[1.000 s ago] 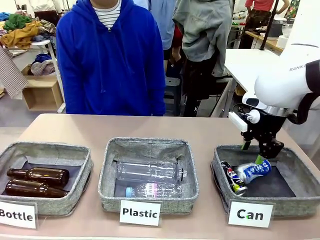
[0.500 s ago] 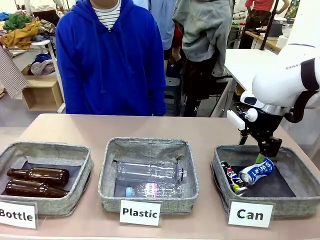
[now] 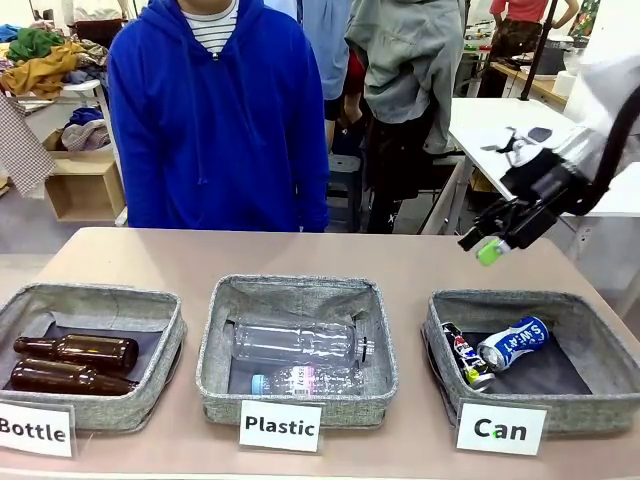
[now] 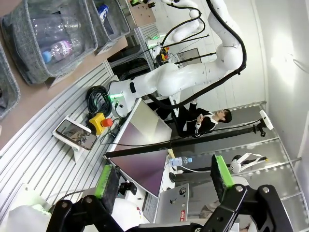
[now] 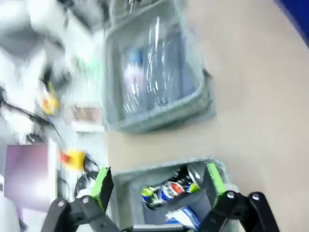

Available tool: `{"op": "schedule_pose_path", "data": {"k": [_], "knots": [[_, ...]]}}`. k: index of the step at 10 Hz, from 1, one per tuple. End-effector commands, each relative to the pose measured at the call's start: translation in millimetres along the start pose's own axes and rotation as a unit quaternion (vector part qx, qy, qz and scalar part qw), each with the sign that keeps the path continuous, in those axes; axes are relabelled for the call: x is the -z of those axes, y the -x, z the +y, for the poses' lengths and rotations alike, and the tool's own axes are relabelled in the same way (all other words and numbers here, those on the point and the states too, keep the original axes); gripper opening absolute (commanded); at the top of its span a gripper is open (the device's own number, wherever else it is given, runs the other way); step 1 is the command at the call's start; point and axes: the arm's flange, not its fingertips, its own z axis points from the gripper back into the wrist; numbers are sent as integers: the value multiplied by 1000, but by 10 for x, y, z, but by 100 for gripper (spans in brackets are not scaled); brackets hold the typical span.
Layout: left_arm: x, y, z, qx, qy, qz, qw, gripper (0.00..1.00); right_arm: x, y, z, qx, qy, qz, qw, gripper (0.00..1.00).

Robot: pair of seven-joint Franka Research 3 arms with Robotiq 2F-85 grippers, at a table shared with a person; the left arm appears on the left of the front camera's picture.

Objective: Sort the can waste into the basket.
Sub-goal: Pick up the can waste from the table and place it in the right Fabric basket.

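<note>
1. Standing spread and empty: right gripper (image 3: 490, 247), hanging above the far rim of the basket (image 3: 447, 366) marked "Can".
2. Standing spread and empty too: left gripper (image 4: 164, 181), pointing away from the basket at lab equipment.
3. Lying inside the basket: blue and white can (image 3: 512, 342) near the middle, black can (image 3: 463, 355) against the wall nearest the "Plastic" bin (image 3: 219, 385).
4. Looking finished, judging by the table around the basket: both cans sitting sorted, nothing remaining to pick up.
</note>
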Motion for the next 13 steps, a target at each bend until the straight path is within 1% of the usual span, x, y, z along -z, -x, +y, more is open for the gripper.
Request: {"op": "schedule_pose_path", "data": {"k": [1,2,3,5,6,13], "knots": [[-10,-6,-23,9,8,-2,1000,100,-92,130,-95,276,2,-380,883,100],[-10,-6,-23,9,8,-2,1000,100,-65,154,-65,269,7,-381,885,100],[-10,-6,-23,9,8,-2,1000,100,-33,162,-15,244,21,-383,891,100],[-10,-6,-23,9,8,-2,1000,100,-8,146,25,223,28,-379,898,100],[-10,-6,-23,9,8,-2,1000,100,-140,272,-142,207,-26,-245,947,100],[-10,-6,-23,9,8,-2,1000,100,-140,272,-142,207,-26,-245,947,100]]}}
